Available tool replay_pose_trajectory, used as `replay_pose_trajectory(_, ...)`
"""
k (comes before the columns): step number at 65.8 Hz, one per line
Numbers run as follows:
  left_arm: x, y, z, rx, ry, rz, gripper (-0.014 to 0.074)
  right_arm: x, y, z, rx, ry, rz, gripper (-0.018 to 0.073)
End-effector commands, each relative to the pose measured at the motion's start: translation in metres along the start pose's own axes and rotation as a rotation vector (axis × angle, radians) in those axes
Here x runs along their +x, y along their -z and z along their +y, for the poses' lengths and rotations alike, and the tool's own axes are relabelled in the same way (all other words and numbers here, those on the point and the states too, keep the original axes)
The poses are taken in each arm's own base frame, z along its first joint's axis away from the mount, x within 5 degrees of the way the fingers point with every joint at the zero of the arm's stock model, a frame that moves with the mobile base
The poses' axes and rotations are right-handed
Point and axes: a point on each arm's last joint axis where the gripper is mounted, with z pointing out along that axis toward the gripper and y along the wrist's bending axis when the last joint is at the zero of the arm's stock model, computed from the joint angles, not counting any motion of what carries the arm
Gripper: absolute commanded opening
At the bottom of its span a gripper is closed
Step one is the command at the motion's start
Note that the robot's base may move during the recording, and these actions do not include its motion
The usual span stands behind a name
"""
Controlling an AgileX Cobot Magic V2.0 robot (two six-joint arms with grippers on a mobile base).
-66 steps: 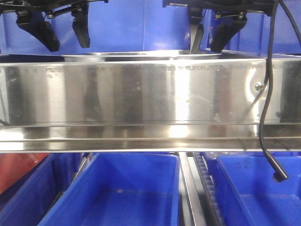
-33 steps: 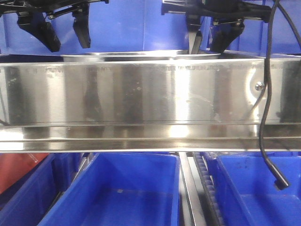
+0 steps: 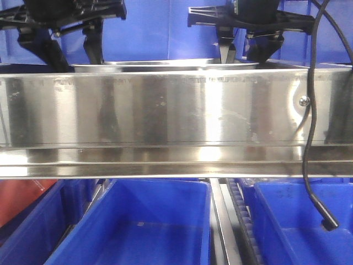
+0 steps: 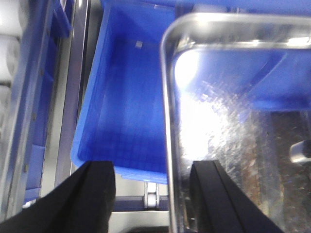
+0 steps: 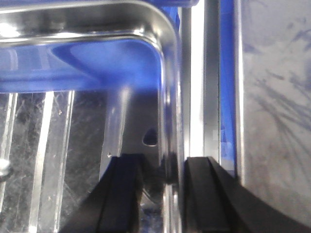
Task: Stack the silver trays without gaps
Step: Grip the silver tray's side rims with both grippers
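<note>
A silver tray (image 3: 165, 64) shows only as a thin shiny rim above the steel band in the front view. My left gripper (image 3: 74, 52) hangs over its left end and my right gripper (image 3: 244, 52) over its right end. In the left wrist view the tray (image 4: 233, 121) fills the right side, and the left gripper (image 4: 153, 194) is wide open, one finger on each side of the left rim. In the right wrist view the right gripper (image 5: 164, 194) straddles the right rim of the tray (image 5: 87, 121), open with a narrower gap.
A long flat steel band (image 3: 165, 110) with a screw head crosses the front view and hides the fingertips. Blue bins (image 3: 149, 226) (image 3: 298, 221) sit below it, and another blue bin (image 4: 126, 97) lies left of the tray. A black cable (image 3: 311, 138) hangs at the right.
Both grippers have come down toward the tray's ends, with more of their bodies in view. The hanging cable has sunk a little. The tray has not moved.
</note>
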Motion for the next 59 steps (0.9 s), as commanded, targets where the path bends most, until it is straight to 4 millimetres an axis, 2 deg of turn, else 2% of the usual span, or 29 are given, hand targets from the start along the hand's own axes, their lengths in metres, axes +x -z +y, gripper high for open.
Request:
replay_pose_trajectory(1, 0.001, -0.001, -0.003, 0.018, 0.007, -0.014, 0.0274, -0.001, 0.004, 0.001, 0.000, 0.007, -0.014, 0.0151)
replay_pose_trajectory(46, 0.001, -0.014, -0.005, 0.015, 0.003, -0.001, 0.0270, -0.001, 0.004, 0.001, 0.002, 0.007, -0.011, 0.0151)
replay_pose_trajectory(52, 0.001, -0.014, -0.005, 0.015, 0.003, -0.001, 0.0224, -0.001, 0.004, 0.001, 0.002, 0.007, -0.011, 0.0151)
replay_pose_trajectory(59, 0.001, -0.014, -0.005, 0.015, 0.003, -0.001, 0.0094, -0.001, 0.004, 0.001, 0.002, 0.007, -0.011, 0.0139)
